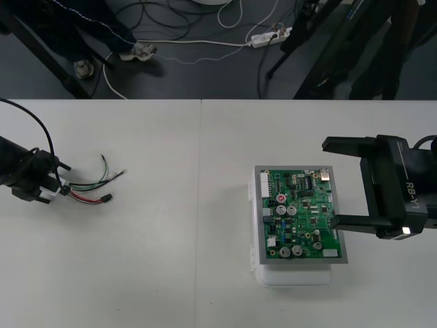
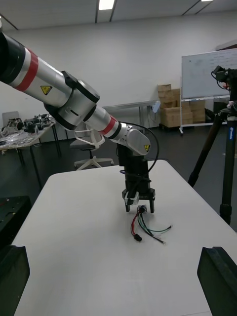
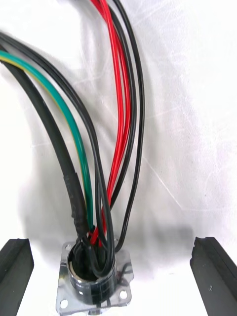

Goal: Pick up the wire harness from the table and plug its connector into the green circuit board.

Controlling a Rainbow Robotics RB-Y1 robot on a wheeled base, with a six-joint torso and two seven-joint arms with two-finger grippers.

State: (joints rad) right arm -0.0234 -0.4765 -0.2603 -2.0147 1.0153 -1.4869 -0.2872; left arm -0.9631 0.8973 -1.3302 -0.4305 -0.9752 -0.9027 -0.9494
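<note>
A plain light table point(image 1: 171, 273) is seen from above. At its left side, the left gripper point(image 1: 49, 184) is positioned at one end of the wire harness point(image 1: 82, 197), which lies on the table surface. In the left wrist view, the left gripper point(image 3: 113, 242) is shown with its jaws parted: its two black fingers point(image 3: 17, 269) stand wide apart. The harness's round metal socket point(image 3: 94, 284), with its flange, sits between them, with a gap visible on each side. Red, green and black wires point(image 3: 118, 123) are seen rising out of the socket. From above, these wires are fanned out from the gripper toward the table's middle. The small black plug point(image 1: 107, 199) lies at the end of the red wires, on the table and well apart from the board.

On the table's right side, the green circuit board point(image 1: 300, 219) is mounted on a white base point(image 1: 293, 277). The right gripper point(image 1: 329, 183) is held at the board's right edge with its fingers spread wide, nothing being held; they are well above the board and do not touch it. In the right wrist view, its own fingers point(image 2: 219, 276) are seen far apart, and the left gripper point(image 2: 139, 202) is seen across the table with the wire harness point(image 2: 145, 227) spread just below it.
</note>
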